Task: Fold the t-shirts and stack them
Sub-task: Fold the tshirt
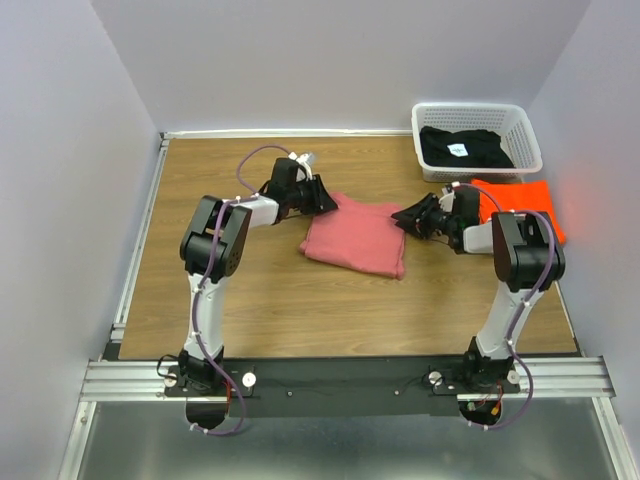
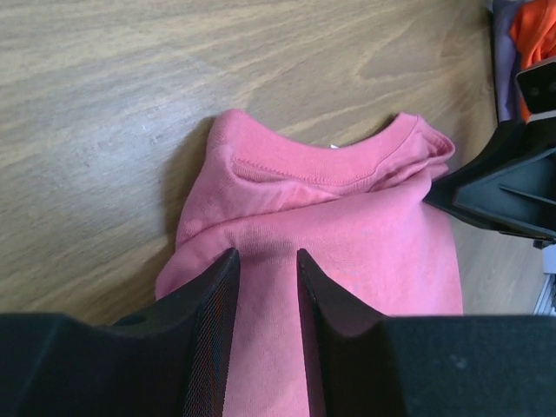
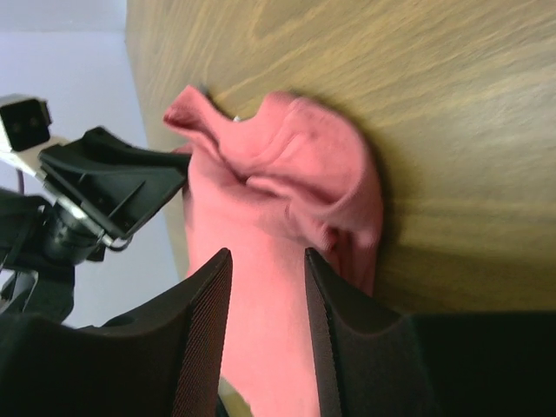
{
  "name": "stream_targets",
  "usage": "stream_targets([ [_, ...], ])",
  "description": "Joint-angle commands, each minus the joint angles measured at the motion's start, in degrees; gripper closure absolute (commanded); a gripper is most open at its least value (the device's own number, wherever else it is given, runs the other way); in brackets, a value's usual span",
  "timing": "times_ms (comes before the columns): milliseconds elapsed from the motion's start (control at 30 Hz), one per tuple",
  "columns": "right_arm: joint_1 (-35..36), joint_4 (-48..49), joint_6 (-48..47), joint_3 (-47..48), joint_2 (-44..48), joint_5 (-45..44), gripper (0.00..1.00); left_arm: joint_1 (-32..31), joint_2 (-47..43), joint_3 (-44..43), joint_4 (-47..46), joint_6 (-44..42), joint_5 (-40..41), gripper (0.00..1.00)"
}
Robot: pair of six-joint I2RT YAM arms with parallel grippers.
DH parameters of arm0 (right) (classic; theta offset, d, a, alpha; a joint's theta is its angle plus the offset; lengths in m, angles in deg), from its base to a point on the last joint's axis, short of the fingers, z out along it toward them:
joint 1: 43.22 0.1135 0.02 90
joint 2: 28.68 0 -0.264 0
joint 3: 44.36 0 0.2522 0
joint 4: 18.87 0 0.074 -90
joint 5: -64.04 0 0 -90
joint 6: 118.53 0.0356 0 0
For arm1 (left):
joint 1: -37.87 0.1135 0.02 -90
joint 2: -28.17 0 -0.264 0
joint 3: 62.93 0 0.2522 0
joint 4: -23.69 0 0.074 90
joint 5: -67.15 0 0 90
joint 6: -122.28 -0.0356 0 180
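Pink shirt mid-fold at frame centre; both jaws narrowly parted on its upper corners, grip cannot be told; next move likely needs matched pinches.

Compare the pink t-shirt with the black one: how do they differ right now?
The pink t-shirt lies folded on the table; the black t-shirt sits bunched in the white basket. The pink t-shirt has the left gripper and right gripper at its far corners; the black t-shirt has neither near it. Both are cloth shirts, the pink one plain, the black one with a white patch.
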State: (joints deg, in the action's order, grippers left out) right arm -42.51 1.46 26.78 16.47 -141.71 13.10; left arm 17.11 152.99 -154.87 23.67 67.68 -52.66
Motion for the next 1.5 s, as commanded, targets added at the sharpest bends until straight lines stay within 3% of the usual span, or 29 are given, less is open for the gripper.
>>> stream_targets([
  [0, -0.4, -1.7, -3.2, -1.7, 5.8, 3.7, 0.52, -0.1, -5.1, 2.6, 2.1, -1.1, 2.2, 0.59],
  [200, 1.0, -6.7, -4.6, -8.2, 16.6, 7.9, 0.5, -1.1, -21.9, 12.6, 3.2, -2.0, 6.3, 0.58],
  [433, 3.1, -14.2, -8.9, -16.8, 24.9, 11.1, 0.5, -4.7, -32.7, 27.4, 3.5, -1.9, 7.4, 0.57],
  [600, 3.1, -14.0, -8.5, -21.2, 22.3, 9.4, 0.52, -5.9, -30.0, 35.0, -1.3, 0.7, 7.3, 0.58],
  [733, 2.8, -13.9, -7.7, -22.9, 17.6, 4.4, 0.55, -4.4, -24.7, 37.3, -4.9, 4.8, 8.3, 0.62],
  [833, 2.5, -14.8, -7.3, -23.6, 17.8, 2.9, 0.56, -3.3, -25.7, 38.4, -4.2, 6.2, 7.9, 0.62],
  [1033, 2.5, -32.6, -15.6, -16.1, 28.6, -1.7, 0.54, -3.4, -38.7, 39.8, 3.2, 1.8, 12.6, 0.58],
  [1167, 2.5, -41.7, -19.8, -9.4, 33.9, -7.4, 0.5, -3.7, -46.3, 39.7, 9.5, -1.1, 18.6, 0.46],
  [1300, 2.9, -45.6, -23.3, -3.0, 32.8, -14.0, 0.47, -3.9, -51.1, 39.2, 12.8, -3.8, 22.6, 0.29],
  [1467, 3.8, -46.0, -27.7, 3.5, 26.1, -18.0, 0.49, -6.5, -54.1, 36.8, 19.3, -9.6, 32.8, 0.28],
])
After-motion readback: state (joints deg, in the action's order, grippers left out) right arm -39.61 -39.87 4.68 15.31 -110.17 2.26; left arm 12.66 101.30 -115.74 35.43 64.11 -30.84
